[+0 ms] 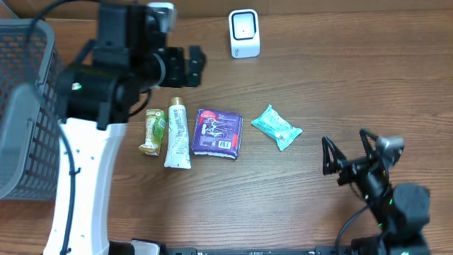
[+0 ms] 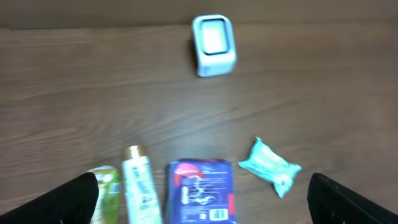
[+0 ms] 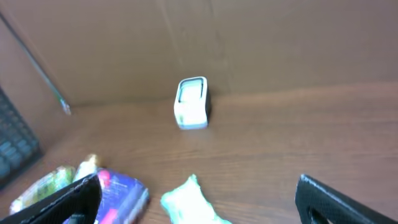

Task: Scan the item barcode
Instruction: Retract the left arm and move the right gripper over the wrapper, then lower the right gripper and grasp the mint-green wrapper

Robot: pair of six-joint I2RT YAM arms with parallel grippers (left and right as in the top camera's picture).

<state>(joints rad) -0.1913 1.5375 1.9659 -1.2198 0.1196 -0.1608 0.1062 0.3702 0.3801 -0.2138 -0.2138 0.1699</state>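
Note:
Four items lie in a row on the wooden table: a green pouch, a white tube, a dark blue packet and a teal packet. The white scanner stands at the far edge. My left gripper hovers open above the table behind the tube, holding nothing. From its wrist, the blue packet lies between the spread fingers, a white barcode patch on its near end. My right gripper is open and empty at the front right. Its wrist shows the teal packet and the scanner.
A grey wire basket stands at the left edge of the table. A cardboard wall rises behind the scanner. Bare wood lies between the scanner and the row of items.

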